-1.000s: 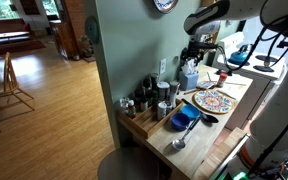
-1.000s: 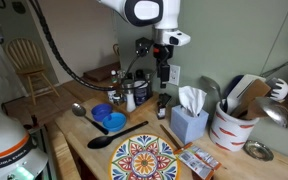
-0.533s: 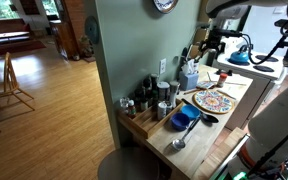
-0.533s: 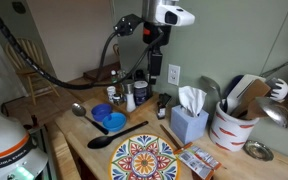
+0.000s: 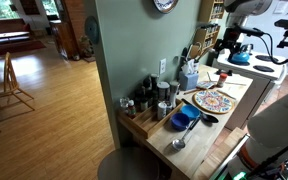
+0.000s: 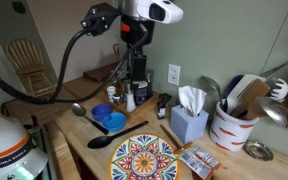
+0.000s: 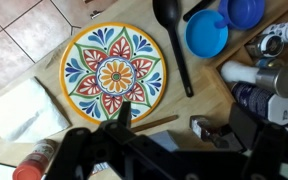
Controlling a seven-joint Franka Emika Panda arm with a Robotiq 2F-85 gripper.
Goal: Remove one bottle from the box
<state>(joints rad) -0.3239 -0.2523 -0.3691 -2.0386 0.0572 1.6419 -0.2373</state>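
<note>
The light wooden box point(image 5: 137, 124) sits at the end of the counter against the green wall and holds several small bottles and jars point(image 5: 152, 97). They also show in an exterior view point(image 6: 130, 94) and at the right edge of the wrist view point(image 7: 267, 72). A small dark jar point(image 6: 162, 103) stands alone on the counter outside the box and appears between my fingers in the wrist view point(image 7: 206, 127). My gripper point(image 6: 136, 68) hangs high above the counter, open and empty. It also shows in an exterior view point(image 5: 226, 44) and in the wrist view point(image 7: 184, 125).
A round patterned plate point(image 7: 114, 75) lies mid-counter, with a black spoon point(image 7: 174, 45) and two blue bowls point(image 7: 206, 35) beside it. A tissue box point(image 6: 189, 120), a utensil crock point(image 6: 232, 125) and a metal spoon point(image 6: 79, 109) also stand on the counter.
The arm has risen and swung away from the wall. The gripper stays open and empty. Nothing on the counter has moved.
</note>
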